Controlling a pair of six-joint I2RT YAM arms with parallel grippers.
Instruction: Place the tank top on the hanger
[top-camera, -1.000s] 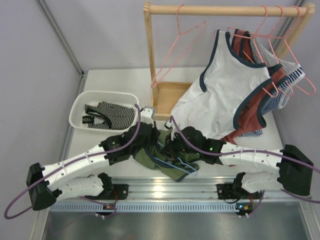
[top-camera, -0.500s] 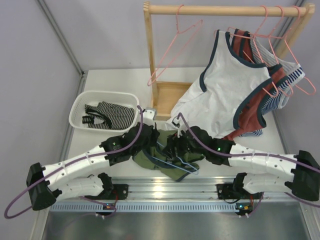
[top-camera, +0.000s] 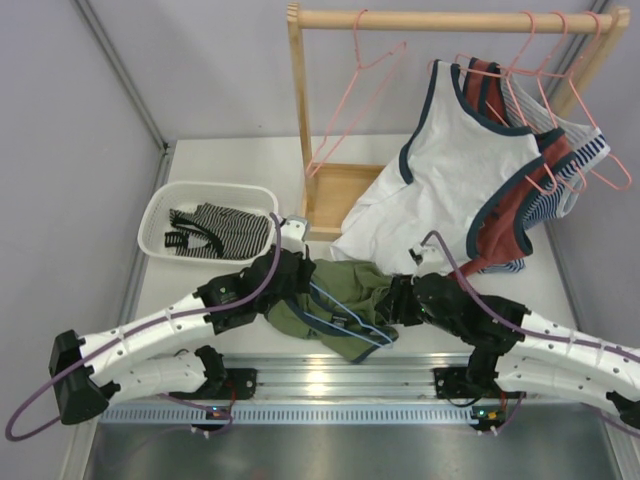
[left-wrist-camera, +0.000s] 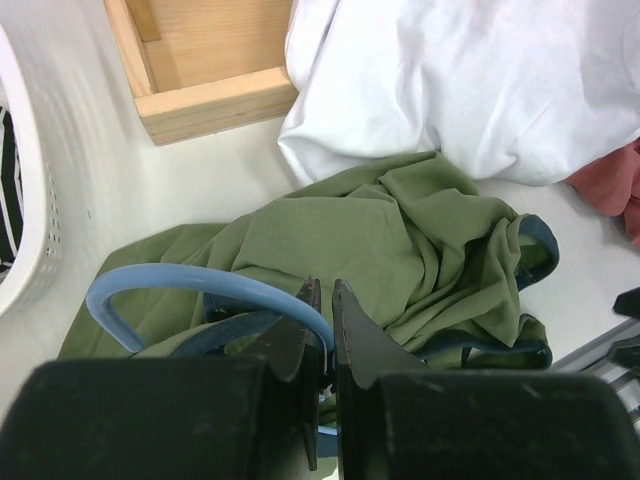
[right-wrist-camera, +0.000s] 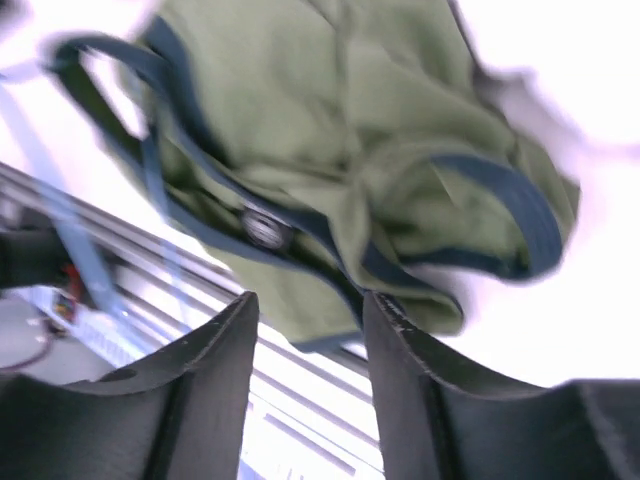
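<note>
The olive-green tank top (top-camera: 345, 300) lies crumpled on the table near the front edge, with navy trim showing; it also shows in the left wrist view (left-wrist-camera: 400, 240) and the right wrist view (right-wrist-camera: 330, 110). The light-blue wire hanger (top-camera: 335, 318) lies partly inside it. My left gripper (left-wrist-camera: 322, 300) is shut on the hanger's hook (left-wrist-camera: 200, 282) at the top's left side. My right gripper (right-wrist-camera: 310, 310) is open and empty, just right of the tank top by its lower edge (top-camera: 400, 300).
A wooden rack (top-camera: 297, 120) stands at the back with pink hangers (top-camera: 350, 90) and a white navy-trimmed top (top-camera: 450, 170) draped down. Its wooden base (left-wrist-camera: 210, 60) is just beyond the tank top. A white basket (top-camera: 160, 215) with a striped garment sits at the left.
My right gripper has let go and drawn back to the right, off the tank top. The tank top has spread out a little. The left gripper has stayed on the hanger.
</note>
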